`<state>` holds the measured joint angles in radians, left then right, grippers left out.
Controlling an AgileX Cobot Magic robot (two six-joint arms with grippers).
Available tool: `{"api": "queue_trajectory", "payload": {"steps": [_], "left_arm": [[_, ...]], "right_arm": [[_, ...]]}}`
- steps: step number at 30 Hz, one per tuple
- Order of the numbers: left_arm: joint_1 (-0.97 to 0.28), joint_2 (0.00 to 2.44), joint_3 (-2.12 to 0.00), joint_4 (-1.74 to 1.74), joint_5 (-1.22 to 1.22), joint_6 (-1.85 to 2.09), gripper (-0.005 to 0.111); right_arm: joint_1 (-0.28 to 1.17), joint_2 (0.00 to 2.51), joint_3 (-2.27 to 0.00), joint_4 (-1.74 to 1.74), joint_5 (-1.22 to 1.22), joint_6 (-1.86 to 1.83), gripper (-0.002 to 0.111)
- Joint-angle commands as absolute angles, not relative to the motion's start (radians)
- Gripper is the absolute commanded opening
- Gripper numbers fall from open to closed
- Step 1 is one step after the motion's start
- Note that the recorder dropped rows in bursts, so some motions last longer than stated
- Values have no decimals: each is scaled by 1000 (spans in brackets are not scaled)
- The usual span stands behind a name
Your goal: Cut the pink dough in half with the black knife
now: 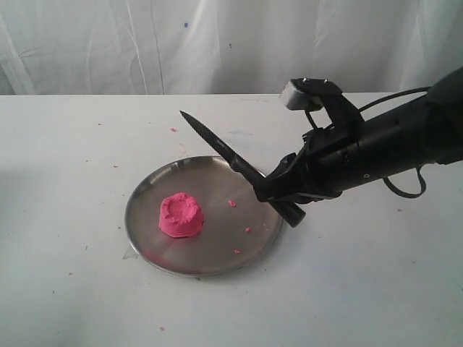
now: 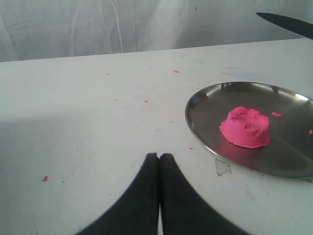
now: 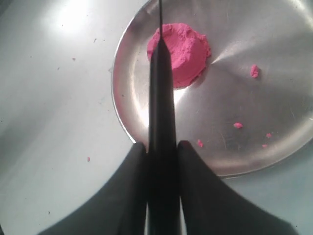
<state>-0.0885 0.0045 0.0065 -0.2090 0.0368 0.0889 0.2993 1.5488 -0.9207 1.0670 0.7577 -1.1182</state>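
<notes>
The right hand (image 1: 283,189) grips the black knife (image 1: 230,155), raised and angled above the uncut pink dough (image 1: 181,215). Next, I'd guess: lower the blade across its middle.

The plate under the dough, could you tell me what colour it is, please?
Shiny silver steel plate, seen best in the right wrist view.

Left wrist view: black knife (image 2: 288,23) cut by frame edge, only blade tip showing; steel plate (image 2: 205,105) cropped at edge. Right wrist view: knife visible between fingers (image 3: 134,186); pink dough (image 3: 188,51) partly behind blade.
</notes>
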Motion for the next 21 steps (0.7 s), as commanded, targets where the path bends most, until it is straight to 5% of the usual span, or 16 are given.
{"api": "queue_trajectory", "payload": {"steps": [1, 21], "left_arm": [[-94, 0, 0, -207, 32, 85, 0], [-94, 0, 0, -242, 21, 49, 0]], "right_arm": [[299, 1524, -917, 1093, 761, -1114, 0], [299, 1515, -864, 1190, 687, -1106, 0]]}}
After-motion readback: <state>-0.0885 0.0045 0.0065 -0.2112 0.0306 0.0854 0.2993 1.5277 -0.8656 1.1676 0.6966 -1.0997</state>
